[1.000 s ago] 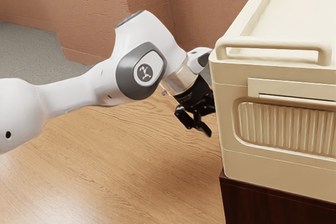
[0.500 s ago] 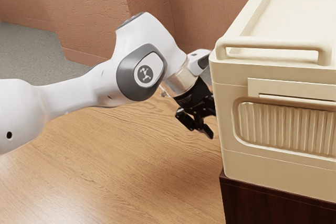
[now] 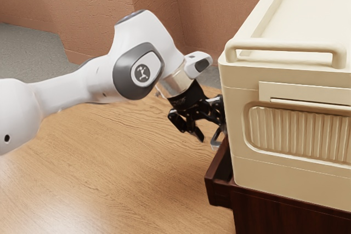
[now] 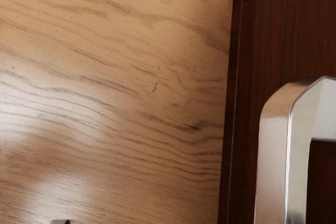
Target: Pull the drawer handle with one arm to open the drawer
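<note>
One white robot arm (image 3: pixel 82 83), with grey joint caps, entering from the exterior view's left; a black two-finger gripper (image 3: pixel 211 133) at its end, tilted downward beside the near corner of a cream box. Gripper condition: open, fingers (image 3: pixel 194 130) spread apart, a gap showing between them, close to the drawer's pull.

One drawer (image 3: pixel 218 194), dark reddish wood, partly open: its front stands out past the cabinet's edge, below the cream box, with a narrow strip of the inside on view. Fitted to that front, one handle (image 4: pixel 275 156), bright metal, squared loop with bevelled corner, at the gripper's fingers; whether a finger touches it cannot be told.

One cabinet (image 3: pixel 285 220), same dark wood, carrying one cream box (image 3: pixel 233 124). Details of the box: ribbed panel (image 3: pixel 301 132) set into its side, recessed top with raised rim, and a rounded bar (image 3: pixel 285 46) along the top's near edge.

Surroundings: one wood-grain tabletop (image 3: pixel 109 173), pale brown with glossy patches; one grey floor area (image 3: pixel 27 45) beyond it, toward the exterior view's left; textured reddish-brown walls (image 3: pixel 205 9) behind.
</note>
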### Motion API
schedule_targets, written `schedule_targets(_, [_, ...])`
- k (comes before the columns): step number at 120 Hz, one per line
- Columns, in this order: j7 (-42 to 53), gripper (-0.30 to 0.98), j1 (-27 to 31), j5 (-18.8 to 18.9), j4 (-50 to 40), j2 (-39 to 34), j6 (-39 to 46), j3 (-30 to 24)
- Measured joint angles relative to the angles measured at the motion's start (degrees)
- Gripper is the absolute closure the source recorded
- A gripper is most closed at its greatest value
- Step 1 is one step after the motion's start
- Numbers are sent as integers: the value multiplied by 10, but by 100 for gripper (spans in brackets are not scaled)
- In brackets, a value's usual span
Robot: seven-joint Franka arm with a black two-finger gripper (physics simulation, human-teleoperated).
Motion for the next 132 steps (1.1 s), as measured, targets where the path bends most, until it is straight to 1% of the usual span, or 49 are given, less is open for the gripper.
schedule_targets(27, [12,21,-2,11,5,-4,-28,33])
schedule_targets(66, [37,20,-3,23,9,-17,-77,58])
schedule_targets(108, [74,20,-6,26,14,-21,-119,109])
schedule_targets(132, [97,20,-6,35,18,-22,-138,137])
